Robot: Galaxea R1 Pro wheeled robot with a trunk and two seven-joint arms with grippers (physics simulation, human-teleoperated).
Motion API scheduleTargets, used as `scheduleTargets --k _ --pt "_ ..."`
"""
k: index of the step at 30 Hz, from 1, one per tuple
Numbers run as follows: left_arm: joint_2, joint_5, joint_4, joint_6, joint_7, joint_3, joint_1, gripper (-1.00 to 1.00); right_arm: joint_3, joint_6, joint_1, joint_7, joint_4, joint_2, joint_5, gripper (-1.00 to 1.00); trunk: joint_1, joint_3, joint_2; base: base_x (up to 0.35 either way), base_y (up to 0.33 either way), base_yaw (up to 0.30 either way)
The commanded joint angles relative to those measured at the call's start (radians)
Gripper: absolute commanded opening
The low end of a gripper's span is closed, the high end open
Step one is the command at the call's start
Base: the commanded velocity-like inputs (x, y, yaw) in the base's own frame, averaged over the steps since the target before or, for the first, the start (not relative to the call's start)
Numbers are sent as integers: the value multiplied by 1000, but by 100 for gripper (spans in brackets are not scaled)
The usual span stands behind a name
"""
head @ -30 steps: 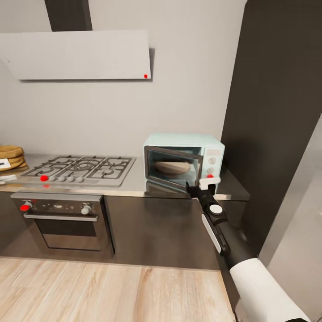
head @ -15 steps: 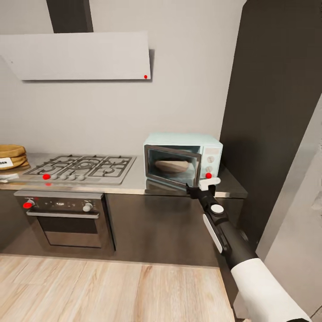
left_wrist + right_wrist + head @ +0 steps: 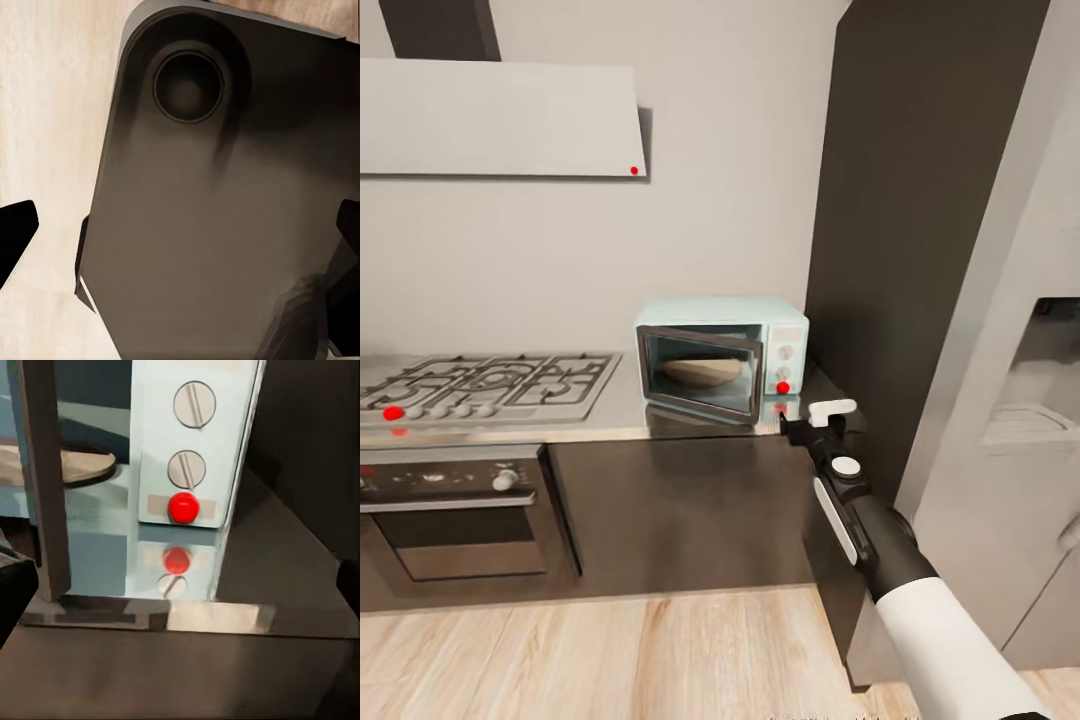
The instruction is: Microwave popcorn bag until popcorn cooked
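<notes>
- A plain pale grey wall [image 3: 710, 150] runs behind the kitchen run.
- A flat, light grey extractor hood [image 3: 500, 118] hangs on the wall at the left, a small red dot at its lower right corner, with a dark flue [image 3: 440, 28] rising above it.
- A steel gas hob [image 3: 485, 385] is set into the bench [image 3: 610, 425] at the left; below it sits a built-in oven [image 3: 450, 510] with a steel handle.
- Dark brown cabinet fronts [image 3: 680, 510] fill the space under the bench.
- A tall dark panel [image 3: 920, 200] stands at the right, with a pale grey unit [image 3: 1020, 450] beyond it.
- Light wood plank floor [image 3: 610, 655] lies nearest.

Camera turned rightward: microwave [image 3: 722, 358] and stove [image 3: 485, 385] now more to the left, grey fridge [image 3: 1020, 420] newly visible; sack at far left gone.
</notes>
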Motion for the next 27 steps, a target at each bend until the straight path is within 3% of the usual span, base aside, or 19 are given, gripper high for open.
scheduleTargets --k 1,6,14,27 --pt "0 4 -1 -1 0 0 0 100 2 6 -1 -6 -1 0 2 100 0 -1 -1 0 0 -283" --pt "0 4 -1 -1 0 0 0 100 4 52 -1 -5 -47 2 2 100 0 -1 -1 0 0 -80" --pt "0 4 -1 -1 2 1 0 100 3 57 -1 -5 -52 3 1 100 0 -1 -1 2 0 0" --pt "0 4 -1 -1 0 0 0 100 2 51 -1 -5 -52 3 1 100 0 -1 -1 154 0 0"
